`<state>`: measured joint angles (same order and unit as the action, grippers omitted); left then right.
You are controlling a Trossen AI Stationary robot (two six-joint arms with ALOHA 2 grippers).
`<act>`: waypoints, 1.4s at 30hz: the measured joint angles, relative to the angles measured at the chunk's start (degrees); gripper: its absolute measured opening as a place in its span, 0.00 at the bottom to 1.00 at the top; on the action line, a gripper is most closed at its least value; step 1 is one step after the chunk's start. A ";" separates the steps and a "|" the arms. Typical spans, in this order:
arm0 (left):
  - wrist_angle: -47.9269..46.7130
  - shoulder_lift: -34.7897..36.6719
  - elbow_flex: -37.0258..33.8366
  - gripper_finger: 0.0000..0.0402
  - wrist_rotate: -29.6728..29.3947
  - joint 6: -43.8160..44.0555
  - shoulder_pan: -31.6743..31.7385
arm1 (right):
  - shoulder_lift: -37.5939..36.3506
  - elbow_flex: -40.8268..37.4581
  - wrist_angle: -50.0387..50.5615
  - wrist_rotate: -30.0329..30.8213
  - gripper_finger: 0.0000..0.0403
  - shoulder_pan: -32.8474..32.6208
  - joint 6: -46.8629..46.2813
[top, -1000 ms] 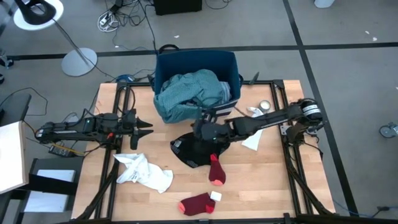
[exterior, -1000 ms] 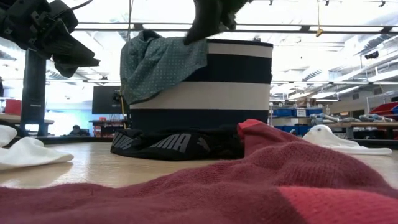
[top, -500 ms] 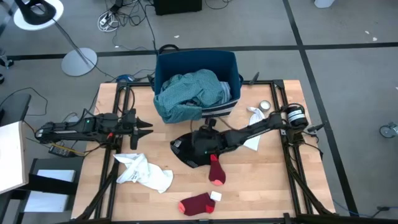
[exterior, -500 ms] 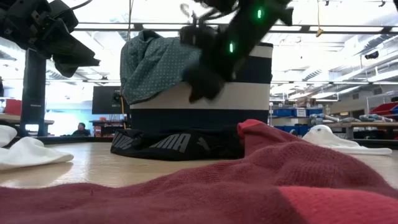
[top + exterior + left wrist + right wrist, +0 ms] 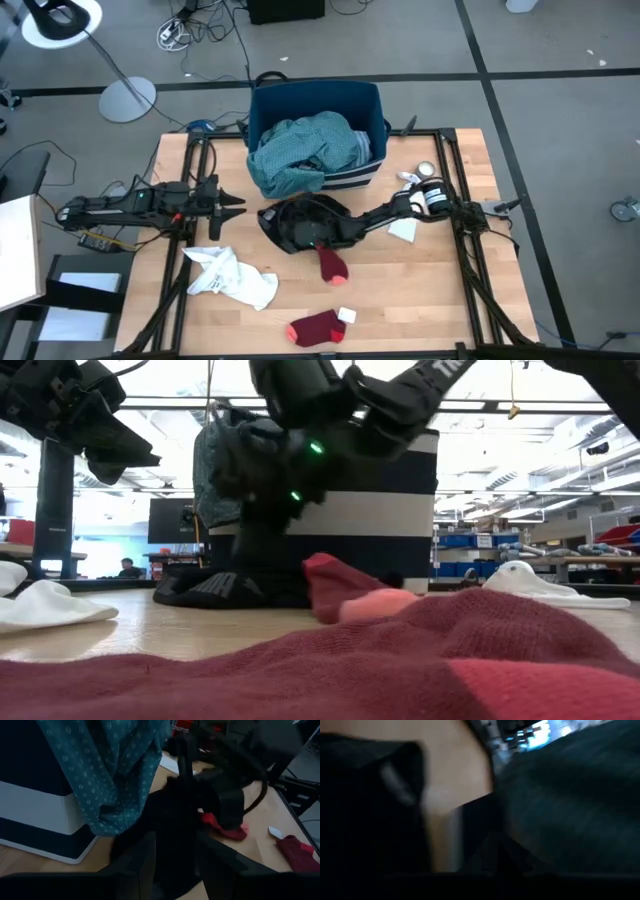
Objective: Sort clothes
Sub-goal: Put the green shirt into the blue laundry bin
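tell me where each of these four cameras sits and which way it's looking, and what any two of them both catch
High view: above the table, looking straight down; both arms show, right gripper over the black garment, left gripper waiting at the table's left.
Low view: table height, looking level past a red sock to the navy bin; both arms hang in.
Left wrist view: on the left arm, facing the bin and teal shirt; own fingers below.
Right wrist view: pressed close to dark fabric, blurred.
Shared: the high, low and left wrist views all catch bin and black garment.

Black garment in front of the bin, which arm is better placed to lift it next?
Right. The right gripper is already over the black garment, while the left gripper hovers apart near the table's left side.
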<state>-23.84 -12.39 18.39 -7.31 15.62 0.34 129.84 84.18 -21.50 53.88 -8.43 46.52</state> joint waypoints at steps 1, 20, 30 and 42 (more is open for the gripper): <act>-0.11 -0.02 0.00 0.35 0.00 -0.01 0.00 | 0.41 1.68 -0.96 0.81 0.00 0.45 3.05; -0.32 -0.02 0.00 0.35 0.02 -0.09 -0.02 | -1.12 31.18 -9.60 5.65 0.00 9.00 34.17; -0.62 0.00 0.00 0.35 0.02 -0.12 0.00 | -1.32 48.12 33.15 12.28 0.00 17.40 0.06; -1.36 -0.01 0.00 0.35 0.02 -0.43 -0.01 | -1.86 50.71 51.80 -6.47 0.00 17.59 -29.65</act>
<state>-25.20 -12.39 18.39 -7.29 15.19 0.33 127.98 134.89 30.30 47.41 9.16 16.87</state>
